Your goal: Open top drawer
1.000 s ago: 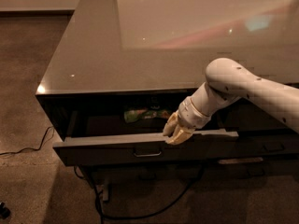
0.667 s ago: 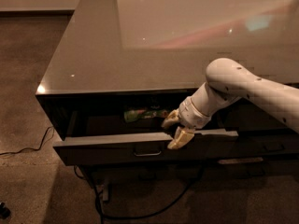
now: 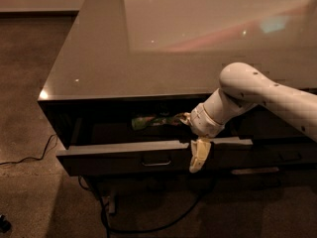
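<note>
The drawer [image 3: 109,161] is standing pulled out. The pincer [image 3: 192,137] is straddling its front edge, spread, at two o'clock from the handle [image 3: 156,160].

We see the top drawer [image 3: 114,161] pulled partly out, its dark front level, with the small loop handle [image 3: 156,161] at centre. Our gripper [image 3: 192,139] straddles its front edge just right of the handle, fingers spread.

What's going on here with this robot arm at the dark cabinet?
A one-armed robot is working on the top drawer of a dark cabinet. The drawer stands partly open, with something greenish lying inside. The gripper sits at the top edge of the drawer front, just right of the small loop handle, not on it. A cable lies on the floor to the left.
</note>
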Action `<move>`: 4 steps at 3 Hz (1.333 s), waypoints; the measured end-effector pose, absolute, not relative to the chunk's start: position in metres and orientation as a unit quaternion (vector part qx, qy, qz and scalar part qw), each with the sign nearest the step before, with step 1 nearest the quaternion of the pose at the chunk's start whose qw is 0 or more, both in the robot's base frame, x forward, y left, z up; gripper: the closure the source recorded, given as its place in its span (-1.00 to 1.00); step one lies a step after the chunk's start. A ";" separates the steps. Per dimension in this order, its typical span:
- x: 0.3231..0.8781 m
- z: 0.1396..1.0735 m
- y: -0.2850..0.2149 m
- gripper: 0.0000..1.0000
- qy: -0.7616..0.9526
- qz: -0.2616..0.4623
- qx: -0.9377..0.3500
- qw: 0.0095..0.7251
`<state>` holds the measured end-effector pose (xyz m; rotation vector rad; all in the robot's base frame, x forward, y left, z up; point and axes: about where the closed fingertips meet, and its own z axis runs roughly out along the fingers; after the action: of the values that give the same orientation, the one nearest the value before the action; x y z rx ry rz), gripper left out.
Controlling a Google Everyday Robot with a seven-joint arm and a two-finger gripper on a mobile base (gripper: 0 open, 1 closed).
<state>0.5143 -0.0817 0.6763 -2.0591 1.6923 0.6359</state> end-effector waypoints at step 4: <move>0.447 0.636 -0.086 -0.17 0.627 0.199 -0.734 0.168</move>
<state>0.4467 -0.0856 0.6357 -2.0883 1.7824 0.5655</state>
